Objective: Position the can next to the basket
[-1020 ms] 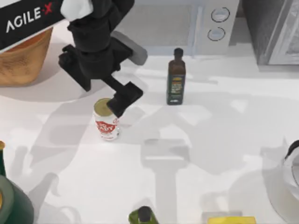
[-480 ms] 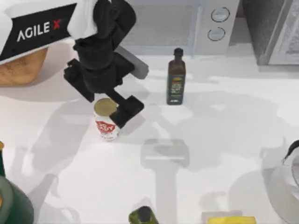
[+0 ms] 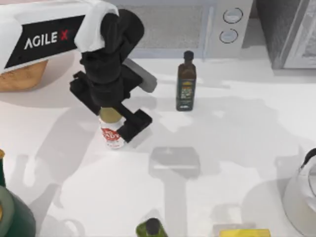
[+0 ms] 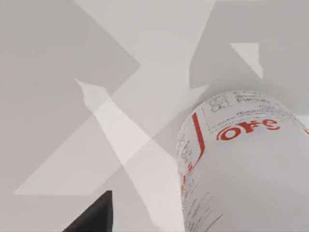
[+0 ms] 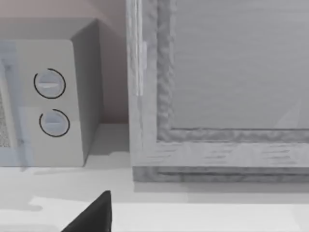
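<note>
Can (image 3: pixel 112 134) top under left gripper (image 3: pixel 117 122)

The table (image 3: pixel 237 148) is white and smooth. Grey shadows lie across it in many places, and some bright patches of light sit between them. At the back of the table stands a pale grey microwave (image 3: pixel 197 24) with 2 round knobs (image 3: pixel 232 16) on its right side, 1 above the other. In the right wrist view the 2 knobs (image 5: pixel 49 83) show again on the microwave's front. Just beside the microwave, to its right, stands a big grey box (image 3: pixel 291 34) with a framed front. Behind them the wall (image 5: pixel 63 9) is a soft pinkish colour.
</note>
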`<state>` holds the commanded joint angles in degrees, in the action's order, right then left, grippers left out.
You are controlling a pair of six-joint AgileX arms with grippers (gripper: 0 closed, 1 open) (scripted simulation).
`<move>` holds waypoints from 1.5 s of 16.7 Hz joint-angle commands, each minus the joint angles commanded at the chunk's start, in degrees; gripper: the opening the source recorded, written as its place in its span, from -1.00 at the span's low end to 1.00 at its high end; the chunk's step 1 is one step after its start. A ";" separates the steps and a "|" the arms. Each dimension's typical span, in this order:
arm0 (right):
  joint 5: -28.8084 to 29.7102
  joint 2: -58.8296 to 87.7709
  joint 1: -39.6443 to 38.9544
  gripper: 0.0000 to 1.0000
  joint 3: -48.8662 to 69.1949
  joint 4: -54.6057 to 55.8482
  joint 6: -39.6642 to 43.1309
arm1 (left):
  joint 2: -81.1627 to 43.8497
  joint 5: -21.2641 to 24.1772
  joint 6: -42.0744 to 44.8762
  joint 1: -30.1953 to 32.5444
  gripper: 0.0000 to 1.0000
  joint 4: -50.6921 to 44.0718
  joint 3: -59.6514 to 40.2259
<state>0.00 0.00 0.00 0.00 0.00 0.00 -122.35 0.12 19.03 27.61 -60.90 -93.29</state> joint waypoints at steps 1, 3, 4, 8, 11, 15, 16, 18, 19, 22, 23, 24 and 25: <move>0.00 0.00 0.00 1.00 0.00 0.00 0.00 | 0.00 0.00 0.00 0.00 0.70 0.00 0.00; 0.00 0.00 0.00 1.00 0.00 0.00 0.00 | 0.00 0.00 0.00 0.00 0.40 0.00 0.00; 0.00 0.00 0.00 1.00 0.00 0.00 0.00 | 0.00 0.00 0.00 0.00 0.25 0.00 0.00; 0.00 0.00 0.00 1.00 0.00 0.00 0.00 | 0.00 0.00 0.00 0.00 -0.36 0.00 0.00; 0.00 0.00 0.00 1.00 0.00 0.00 0.00 | 0.00 0.00 0.00 0.00 -0.81 0.00 0.00; 0.00 0.00 0.00 1.00 0.00 0.00 0.00 | 0.00 0.00 0.00 0.00 -1.00 0.00 0.00; 0.00 0.00 0.00 1.00 0.00 0.00 0.00 | 0.00 0.00 0.00 0.00 -1.00 0.00 0.00; 0.00 0.00 0.00 1.00 0.00 0.00 0.00 | 0.00 0.00 0.00 0.00 -1.00 0.00 0.00; 0.00 0.00 0.00 1.00 0.00 0.00 0.00 | 0.00 0.00 0.00 0.00 -1.00 0.00 0.00; 0.00 0.00 0.00 1.00 0.00 0.00 0.00 | 0.26 0.06 0.08 -0.16 -1.00 -0.13 -0.06; 0.00 0.00 0.00 1.00 0.00 0.00 0.00 | 0.89 0.22 0.25 -0.86 -1.00 -0.71 -0.41; 0.00 0.00 0.00 1.00 0.00 0.00 0.00 | 2.06 0.47 0.53 -2.17 -1.00 -1.66 -0.97; 0.00 0.00 0.00 1.00 0.00 0.00 0.00 | 3.67 0.75 0.88 -4.12 -1.00 -2.89 -1.64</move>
<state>0.00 0.00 0.00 0.00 0.00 0.00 -118.68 0.87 19.90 23.49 -63.79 -94.94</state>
